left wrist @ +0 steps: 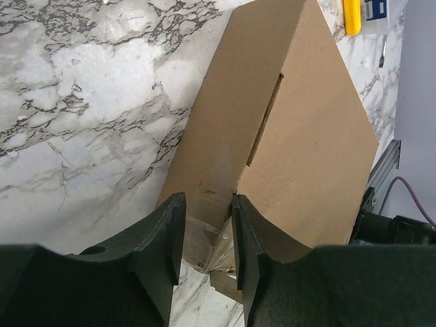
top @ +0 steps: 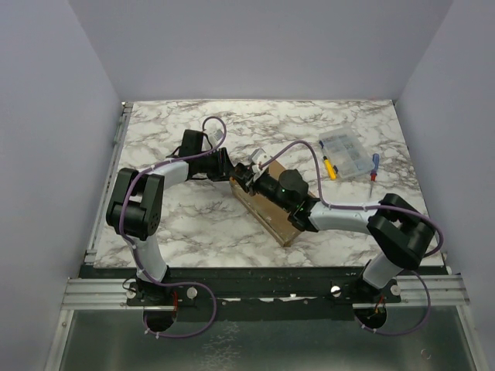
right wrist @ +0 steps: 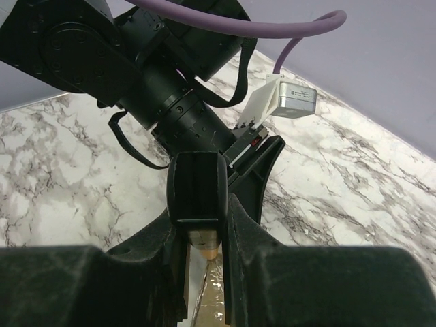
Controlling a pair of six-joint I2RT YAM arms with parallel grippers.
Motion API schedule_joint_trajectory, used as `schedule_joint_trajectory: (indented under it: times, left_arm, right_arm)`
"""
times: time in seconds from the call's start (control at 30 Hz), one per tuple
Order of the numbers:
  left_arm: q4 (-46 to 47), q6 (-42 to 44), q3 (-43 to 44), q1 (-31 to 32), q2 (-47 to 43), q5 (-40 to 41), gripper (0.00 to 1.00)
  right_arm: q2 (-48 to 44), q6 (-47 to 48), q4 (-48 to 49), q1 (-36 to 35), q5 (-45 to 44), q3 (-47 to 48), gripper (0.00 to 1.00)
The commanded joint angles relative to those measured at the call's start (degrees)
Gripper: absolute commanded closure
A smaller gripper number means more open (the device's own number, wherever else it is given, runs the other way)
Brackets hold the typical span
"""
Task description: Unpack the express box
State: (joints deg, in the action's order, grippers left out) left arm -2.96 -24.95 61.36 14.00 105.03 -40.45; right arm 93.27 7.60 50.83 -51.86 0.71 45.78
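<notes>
The express box (top: 271,216) lies closed on the marble table (top: 193,224), so its contents are hidden. Beyond the box to the right sits a clear compartment case (top: 349,154), its small contents too fine to make out. Both arms reach in low to the box's far-left corner. The left gripper (left wrist: 206,203) clamps that taped corner. The right gripper (top: 246,178), arm stretched over the lid, pinches cardboard and tape there.

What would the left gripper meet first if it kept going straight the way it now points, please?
The express box: its taped near corner sits inside the left gripper, so cardboard comes first, likely at once.
</notes>
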Motion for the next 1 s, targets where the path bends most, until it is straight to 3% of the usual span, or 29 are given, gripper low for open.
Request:
schedule_joint_trajectory:
  times: [0.0,0.33,0.97]
  left_arm:
    - [-3.7,2.8,0.5,0.3,2.5,4.5,0.63]
    - [-5.3,3.7,1.2,0.2,3.3,6.8,0.64]
    - [-9.4,7.4,3.2,0.8,5.2,13.3,0.66]
  right_arm:
    - [1.5,0.8,0.9,-0.7,-4.3,0.4,0.99]
    - [0.5,0.4,-0.8,-2.7,-11.3,0.1,0.99]
    - [-5.7,-0.5,-8.3,-3.8,-10.7,-2.8,0.99]
